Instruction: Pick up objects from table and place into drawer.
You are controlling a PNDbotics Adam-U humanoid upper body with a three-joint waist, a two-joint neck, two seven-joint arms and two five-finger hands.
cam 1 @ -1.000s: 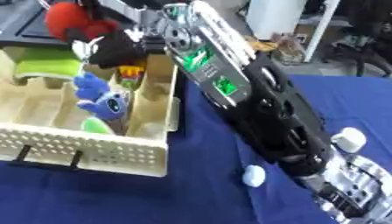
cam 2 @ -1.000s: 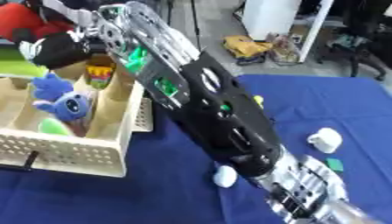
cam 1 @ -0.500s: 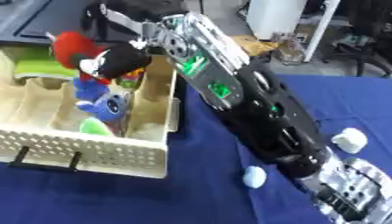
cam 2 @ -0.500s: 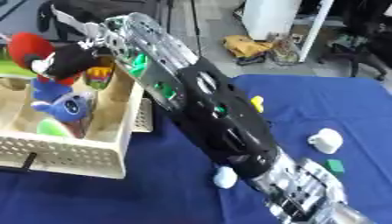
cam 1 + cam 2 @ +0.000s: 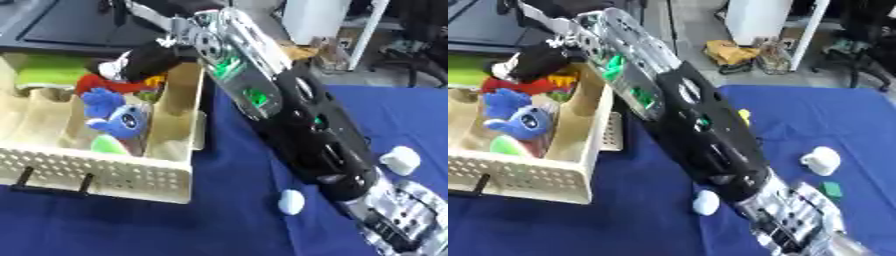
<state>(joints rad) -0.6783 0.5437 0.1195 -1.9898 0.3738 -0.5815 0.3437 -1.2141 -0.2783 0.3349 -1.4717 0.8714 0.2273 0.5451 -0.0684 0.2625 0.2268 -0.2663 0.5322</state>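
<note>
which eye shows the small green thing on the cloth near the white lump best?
Right eye view. The green thing lies in the open on the blue cloth, just below the white lump. In the left eye view the robot's arm covers that spot; only the lump shows there.

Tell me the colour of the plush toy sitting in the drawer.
Blue plush toy, clearest in the left eye view.

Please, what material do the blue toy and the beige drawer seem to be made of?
The blue toy looks like soft plush fabric: fuzzy, matte, with rounded stuffed ears. The beige drawer seems to be hard plastic, slightly glossy: its front wall has a regular grid of small holes.
</note>
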